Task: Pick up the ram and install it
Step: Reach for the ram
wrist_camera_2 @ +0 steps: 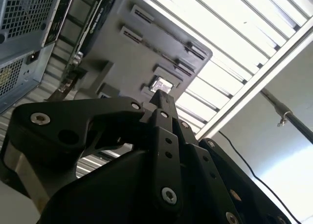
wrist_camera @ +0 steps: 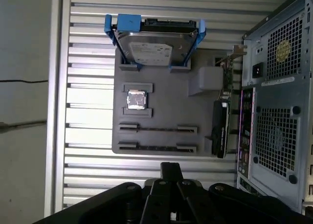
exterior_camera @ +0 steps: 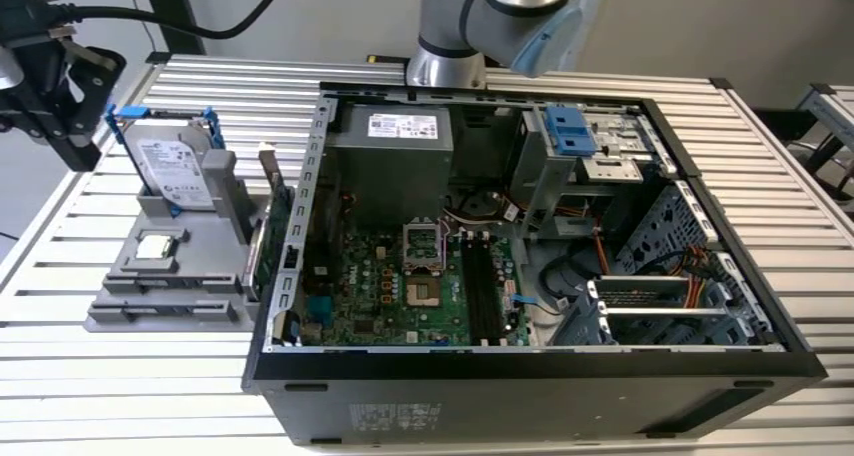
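Note:
My gripper (exterior_camera: 80, 144) hangs at the exterior view's far left, above the table beside the grey parts holder (exterior_camera: 134, 301). In both wrist views its fingertips (wrist_camera: 171, 169) (wrist_camera_2: 164, 100) meet with nothing between them, so it is shut and holds nothing. The holder's two long narrow cradles (wrist_camera: 157, 138) each hold a thin ram stick. A long dark strip (exterior_camera: 477, 288) stands among the memory slots of the motherboard (exterior_camera: 387, 296) inside the open computer case (exterior_camera: 534, 366). I cannot tell whether that strip is another ram stick or a bare slot.
On the holder stand a silver hard drive in a blue frame (wrist_camera: 151, 48), a small square chip (wrist_camera: 136, 100) and an upright green expansion card (exterior_camera: 274, 231) close to the case wall. The slatted table's edge (exterior_camera: 34, 236) runs along the exterior view's left.

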You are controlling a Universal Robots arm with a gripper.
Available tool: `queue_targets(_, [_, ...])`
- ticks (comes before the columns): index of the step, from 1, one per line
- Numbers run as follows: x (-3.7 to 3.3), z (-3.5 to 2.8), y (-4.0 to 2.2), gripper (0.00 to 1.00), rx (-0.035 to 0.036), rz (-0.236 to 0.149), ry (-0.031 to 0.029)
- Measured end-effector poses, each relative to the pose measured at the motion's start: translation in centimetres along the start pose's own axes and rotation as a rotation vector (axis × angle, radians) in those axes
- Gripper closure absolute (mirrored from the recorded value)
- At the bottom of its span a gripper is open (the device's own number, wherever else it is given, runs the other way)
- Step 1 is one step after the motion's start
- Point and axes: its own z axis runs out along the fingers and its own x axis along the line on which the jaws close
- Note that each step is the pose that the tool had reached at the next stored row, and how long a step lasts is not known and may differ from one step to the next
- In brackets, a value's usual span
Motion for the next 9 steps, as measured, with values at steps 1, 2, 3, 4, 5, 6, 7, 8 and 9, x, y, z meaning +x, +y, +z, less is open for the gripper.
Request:
queue_targets(1, [0.03,0.00,0.00,1.00,0.0000,0.000,0.0000])
queue_targets(2, [0.04,0.00,0.00,1.00,-0.0001,0.000,0.0000])
queue_targets(3, [0.06,0.01,0.00,1.00,-0.0001,0.000,-0.0001])
queue_targets(4, [0.07,0.00,0.00,1.00,-0.0001,0.000,-0.0001])
queue_targets(5, [0.09,0.00,-0.01,1.00,-0.0001,0.000,0.0000])
queue_targets(6, [0.09,0.00,-0.01,1.00,-0.0001,0.000,0.0000])
queue_targets(7, [0.10,0.00,-0.01,1.00,-0.0001,0.000,0.0000])
queue_targets(8, [0.10,0.00,-0.02,1.00,-0.0001,0.000,0.0000])
queue_targets(9, [0.09,0.00,-0.02,1.00,-0.0001,0.000,0.0000])
